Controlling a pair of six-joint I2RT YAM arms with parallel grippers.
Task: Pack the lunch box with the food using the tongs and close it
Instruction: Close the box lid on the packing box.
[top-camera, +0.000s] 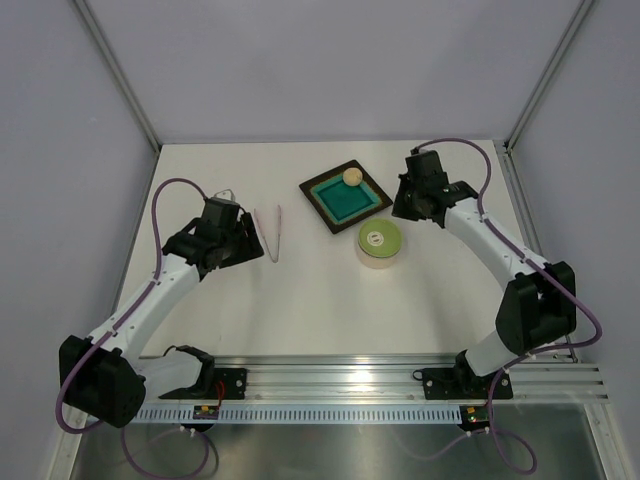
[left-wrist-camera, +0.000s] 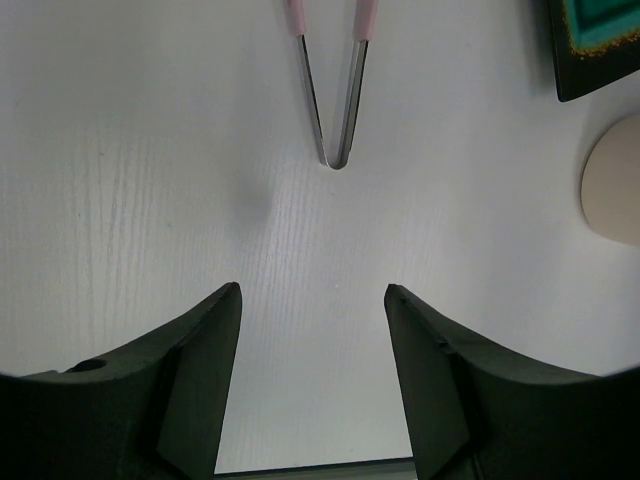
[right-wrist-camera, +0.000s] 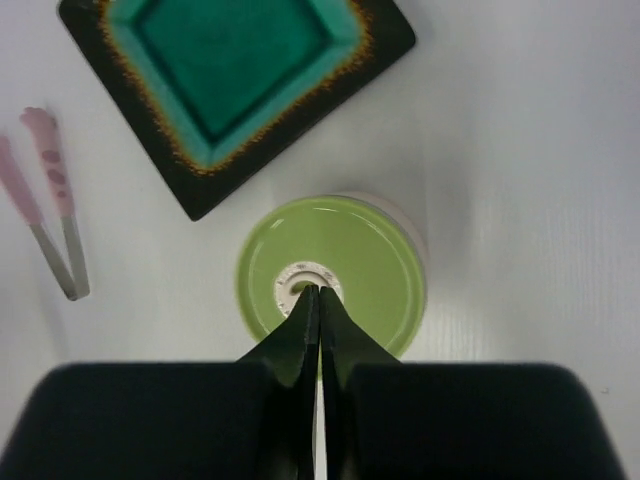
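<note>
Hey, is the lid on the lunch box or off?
On: the green lid sits flat over the lunch box, covering its top.

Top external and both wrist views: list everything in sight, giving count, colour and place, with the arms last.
lunch box: one, closed, pale green top, on the table just nearer than the tray.
tray: one, teal with dark rim, far centre.
ball: one, beige, on the tray's far corner.
tongs: one pair, pink-tipped, flat on the table left of the tray.
left gripper: black, open, by the tongs' joined end.
right gripper: black, shut, right of the tray.
</note>
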